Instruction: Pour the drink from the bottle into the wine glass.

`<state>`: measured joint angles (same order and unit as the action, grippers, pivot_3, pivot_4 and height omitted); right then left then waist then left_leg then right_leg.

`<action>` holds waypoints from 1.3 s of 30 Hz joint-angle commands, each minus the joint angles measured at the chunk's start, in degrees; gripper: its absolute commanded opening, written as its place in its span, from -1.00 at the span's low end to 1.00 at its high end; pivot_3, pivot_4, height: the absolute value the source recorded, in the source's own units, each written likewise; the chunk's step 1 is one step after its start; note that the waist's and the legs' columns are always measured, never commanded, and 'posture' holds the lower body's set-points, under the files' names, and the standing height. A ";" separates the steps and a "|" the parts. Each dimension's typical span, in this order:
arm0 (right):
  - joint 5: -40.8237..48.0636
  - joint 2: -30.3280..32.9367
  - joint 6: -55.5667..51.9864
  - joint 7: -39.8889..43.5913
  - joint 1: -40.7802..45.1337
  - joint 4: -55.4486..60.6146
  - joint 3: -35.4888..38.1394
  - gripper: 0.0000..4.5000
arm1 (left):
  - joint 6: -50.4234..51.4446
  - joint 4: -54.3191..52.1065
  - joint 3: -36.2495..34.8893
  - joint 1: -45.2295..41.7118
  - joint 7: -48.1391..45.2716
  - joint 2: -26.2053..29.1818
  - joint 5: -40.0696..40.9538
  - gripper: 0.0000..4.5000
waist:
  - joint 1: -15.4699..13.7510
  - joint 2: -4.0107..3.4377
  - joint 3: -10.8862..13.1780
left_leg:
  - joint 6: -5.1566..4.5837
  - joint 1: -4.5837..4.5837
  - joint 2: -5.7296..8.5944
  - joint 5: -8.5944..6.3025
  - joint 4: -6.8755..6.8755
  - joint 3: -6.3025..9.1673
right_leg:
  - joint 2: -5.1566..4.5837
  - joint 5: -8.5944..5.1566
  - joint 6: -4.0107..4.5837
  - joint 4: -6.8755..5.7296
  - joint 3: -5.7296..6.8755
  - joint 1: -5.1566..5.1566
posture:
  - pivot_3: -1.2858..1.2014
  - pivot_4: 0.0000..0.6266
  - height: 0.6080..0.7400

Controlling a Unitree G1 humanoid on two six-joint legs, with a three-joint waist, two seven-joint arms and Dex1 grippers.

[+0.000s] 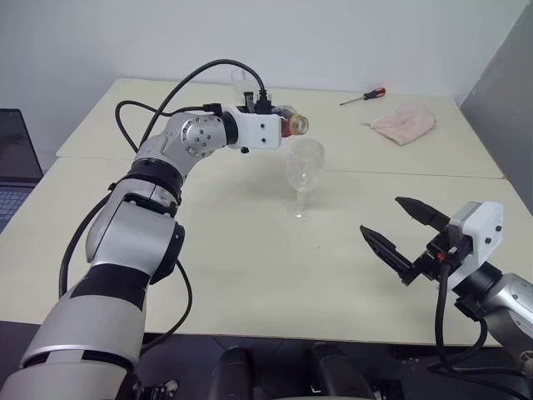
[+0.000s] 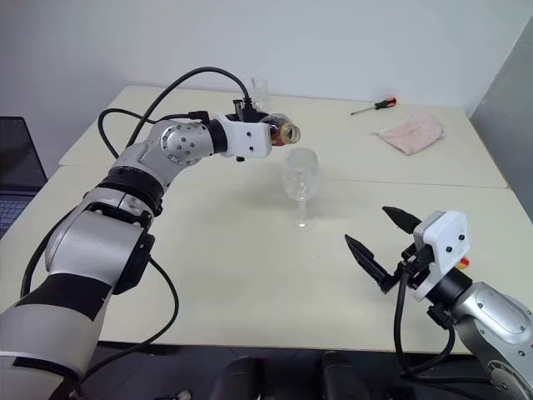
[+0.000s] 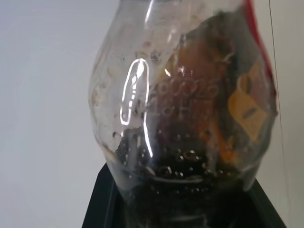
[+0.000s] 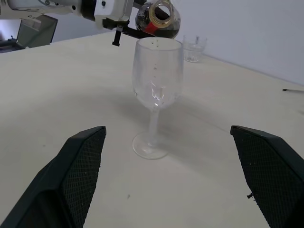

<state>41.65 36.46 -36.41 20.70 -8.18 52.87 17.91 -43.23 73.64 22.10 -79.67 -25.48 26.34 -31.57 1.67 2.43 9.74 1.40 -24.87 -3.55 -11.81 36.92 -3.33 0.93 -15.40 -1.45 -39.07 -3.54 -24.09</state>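
My left gripper is shut on the bottle and holds it tipped on its side, neck pointing right. The bottle's open mouth hangs just above the rim of the wine glass. The dark brown drink lies in the bottle's body, between the black fingers. The wine glass stands upright on the table and I see no dark liquid in its bowl. My right gripper is open, well above the table's near right, pointing at the glass from a distance.
A short clear tumbler stands behind the bottle near the far edge. A pink cloth and a red-handled screwdriver lie at the far right. A laptop sits beyond the table's left edge.
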 commanded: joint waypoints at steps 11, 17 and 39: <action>-0.47 1.56 1.40 -1.35 0.61 4.98 0.37 1.00 | -1.48 -0.82 3.35 -5.08 8.35 1.17 -5.33 -0.49 | 0.01 0.00 0.00 | 0.00 0.00 0.00 0.00 0.01 0.00 | 0.00 0.00 0.00 -0.01 -0.01 0.00 | 0.03 -0.52 1.00; -0.68 1.61 1.83 -1.19 0.55 4.55 0.50 1.00 | -1.85 -0.70 4.10 -5.42 10.02 1.27 -6.29 -0.49 | 0.00 0.00 0.00 | 0.00 0.00 0.00 0.00 0.02 0.00 | 0.00 0.02 0.04 -0.02 0.00 0.01 | 0.03 -0.52 1.00; 0.62 3.53 0.58 -1.59 1.06 3.55 1.19 1.00 | -3.46 -0.89 7.25 -6.58 19.07 2.53 -11.12 -0.49 | -0.01 0.01 0.00 | 0.01 0.01 0.01 0.01 0.04 0.00 | -0.01 0.04 0.07 -0.03 -0.01 0.01 | 0.03 -0.52 1.00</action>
<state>41.69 39.43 -36.04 19.65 -7.79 52.86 17.91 -46.48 73.92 29.76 -83.41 -8.07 27.98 -42.99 1.66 2.44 9.73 1.41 -24.86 -3.53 -11.80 36.95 -3.33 0.92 -15.36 -1.39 -39.10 -3.55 -24.08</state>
